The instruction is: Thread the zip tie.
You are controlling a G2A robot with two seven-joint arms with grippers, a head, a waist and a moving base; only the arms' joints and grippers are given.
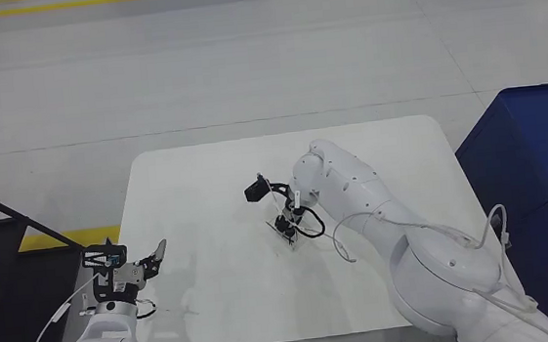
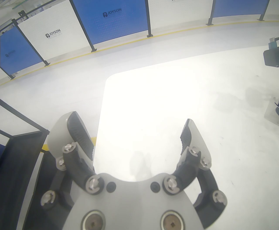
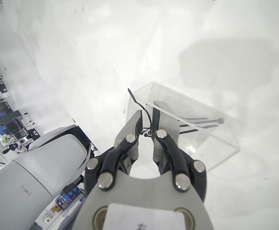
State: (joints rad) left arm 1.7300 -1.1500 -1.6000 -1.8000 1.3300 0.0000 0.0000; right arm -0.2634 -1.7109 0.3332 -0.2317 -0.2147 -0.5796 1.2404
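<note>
Right now the right gripper point(image 3: 147, 116) hovers over a clear plastic box point(image 3: 220, 141) on the white table point(image 1: 217, 303), jaws slightly apart, a thin black zip tie point(image 3: 132, 95) rising between them. Left gripper point(image 2: 130, 118), jaws spread wide, hangs at the table's near corner.

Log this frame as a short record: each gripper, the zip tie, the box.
left gripper: open, empty, over the table at its near left corner
right gripper: mid-table, at the rim of the clear box; grip cannot be told
zip tie: black, curved, at the right gripper's tip
box contents: more black zip ties lying flat
</note>
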